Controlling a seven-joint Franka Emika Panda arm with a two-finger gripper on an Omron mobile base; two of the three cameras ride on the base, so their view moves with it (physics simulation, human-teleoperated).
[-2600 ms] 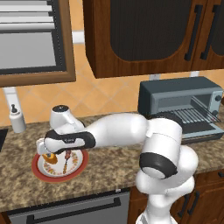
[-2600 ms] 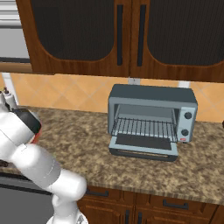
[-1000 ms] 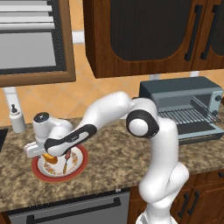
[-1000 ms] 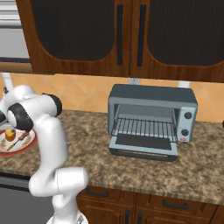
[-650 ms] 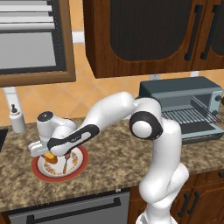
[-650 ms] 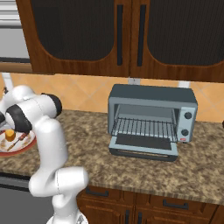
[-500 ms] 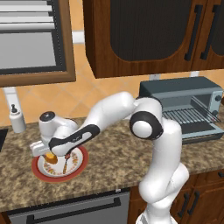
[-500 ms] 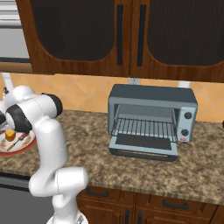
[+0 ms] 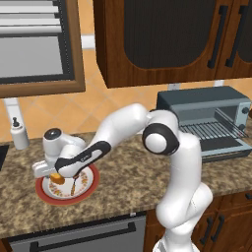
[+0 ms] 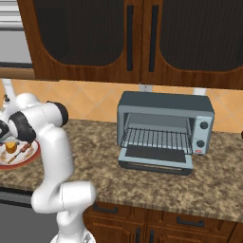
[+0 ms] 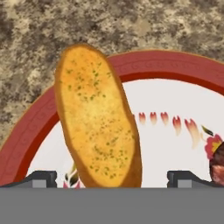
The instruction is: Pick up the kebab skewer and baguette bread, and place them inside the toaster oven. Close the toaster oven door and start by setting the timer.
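Hovering over the plate [image 9: 83, 189], your gripper [image 11: 111, 177] has its tips spread wide either side of the baguette bread [image 11: 98, 118].
In hand view the loaf runs lengthwise from between the tips to the red rim, tilted slightly left; whether the fingers touch it, you cannot tell. Kebab skewer [image 9: 73, 186] lies just beside it. Toaster oven [image 10: 163, 129] stands well apart, toaster oven door [image 10: 156, 158] down.
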